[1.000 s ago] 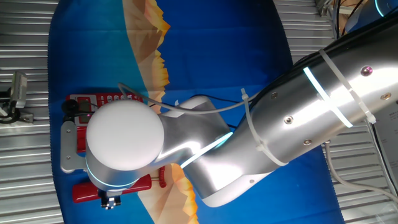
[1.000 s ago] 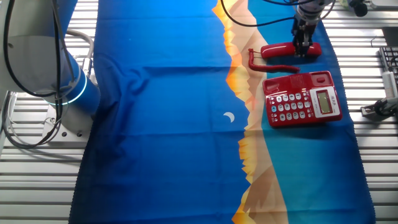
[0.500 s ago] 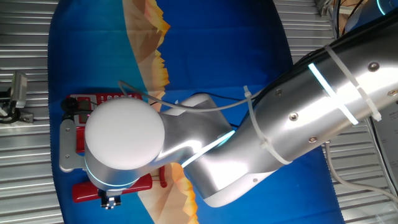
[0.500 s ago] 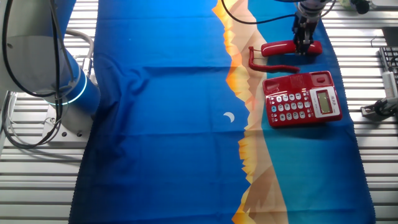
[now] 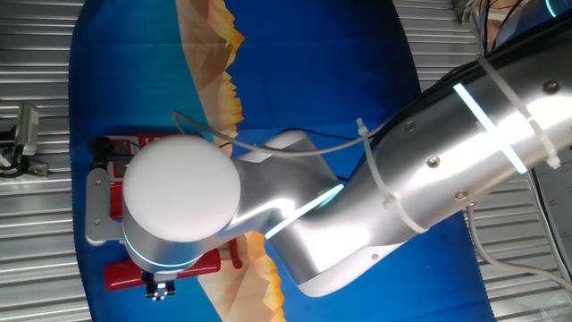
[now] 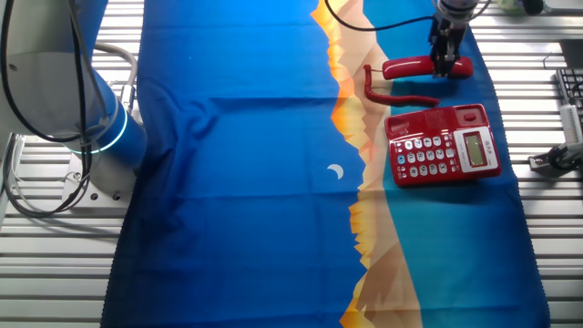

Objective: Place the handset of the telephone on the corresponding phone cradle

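Note:
The red handset point(image 6: 414, 68) is at the far end of the blue cloth, with its coiled cord point(image 6: 393, 94) trailing towards the telephone point(image 6: 444, 146). My gripper point(image 6: 444, 66) comes from above and is shut on the handset near its right end. The handset seems slightly raised off the cloth. The phone cradle point(image 6: 428, 120) is the plain strip on the base's near side to the handset, and it holds nothing. In one fixed view my arm hides most of the telephone point(image 5: 114, 199). The handset point(image 5: 125, 274) and the gripper point(image 5: 159, 289) show below the wrist.
A blue cloth point(image 6: 246, 182) with an orange band covers the slatted metal table. My arm's base point(image 6: 64, 100) stands at the left. A grey clamp point(image 6: 556, 158) and a dark keyboard-like item point(image 6: 569, 87) lie at the right edge.
The gripper and the handset have shifted slightly away from the telephone, likely upward off the cloth. The arm's upper link has shifted a little. The telephone has not moved.

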Robot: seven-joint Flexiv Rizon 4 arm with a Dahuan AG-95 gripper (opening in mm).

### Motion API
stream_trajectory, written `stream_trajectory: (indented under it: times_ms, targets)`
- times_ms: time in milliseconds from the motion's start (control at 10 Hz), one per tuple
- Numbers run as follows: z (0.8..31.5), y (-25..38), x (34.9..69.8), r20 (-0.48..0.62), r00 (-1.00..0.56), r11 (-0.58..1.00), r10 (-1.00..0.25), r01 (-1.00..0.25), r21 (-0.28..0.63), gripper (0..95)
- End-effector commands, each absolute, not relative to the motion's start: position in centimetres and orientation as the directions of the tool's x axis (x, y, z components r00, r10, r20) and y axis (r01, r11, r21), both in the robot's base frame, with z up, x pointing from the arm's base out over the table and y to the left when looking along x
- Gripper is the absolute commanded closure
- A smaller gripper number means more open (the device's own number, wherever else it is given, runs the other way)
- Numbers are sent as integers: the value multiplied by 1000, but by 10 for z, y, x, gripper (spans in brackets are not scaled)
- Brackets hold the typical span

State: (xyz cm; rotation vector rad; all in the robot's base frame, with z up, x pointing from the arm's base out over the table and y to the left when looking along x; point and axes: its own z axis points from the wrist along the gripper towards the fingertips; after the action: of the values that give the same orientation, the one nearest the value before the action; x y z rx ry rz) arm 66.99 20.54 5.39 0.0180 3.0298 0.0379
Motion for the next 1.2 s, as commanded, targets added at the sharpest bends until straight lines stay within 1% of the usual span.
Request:
stream_trajectory:
  times_ms: [100, 600, 1200]
  targets:
    - [58, 206, 669, -112, -994, 1000, 12, 9, 25, 950]
    - [69, 202, 662, -125, -992, 1000, 11, 8, 24, 950]
    - [75, 202, 660, -185, -983, 1000, 17, 13, 22, 950]
